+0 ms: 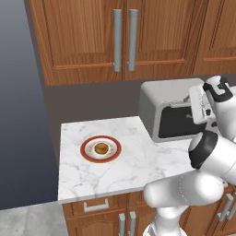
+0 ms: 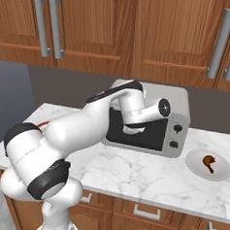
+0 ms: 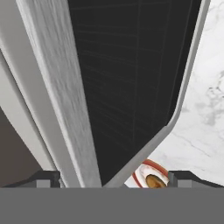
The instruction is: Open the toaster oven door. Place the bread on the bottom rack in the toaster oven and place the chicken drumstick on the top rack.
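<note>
The light-grey toaster oven [image 2: 178, 103] stands at the back of the marble counter. Its door [image 2: 152, 134] with the dark glass window stands upright against the oven. In the hand view the silver bar handle [image 3: 57, 87] runs between my fingertips [image 3: 43, 178]. My gripper [image 3: 113, 177] is open, held close to the door's upper edge with a finger on each side of the handle, and also shows as gripper [image 2: 134, 129]. The bread [image 1: 101, 148] lies on a red-rimmed plate [image 1: 85, 152] to the oven's left. The chicken drumstick [image 2: 209, 162] lies on a grey plate [image 2: 222, 171] to the oven's right. Both racks are hidden behind the glass.
Wooden wall cabinets [image 1: 122, 39] with silver handles hang above the counter. The counter's left edge [image 1: 60, 161] drops off beside the red-rimmed plate. Drawers and cabinet doors [image 2: 144, 214] sit under the counter front. My arm [image 2: 72, 128] reaches across the counter's left half.
</note>
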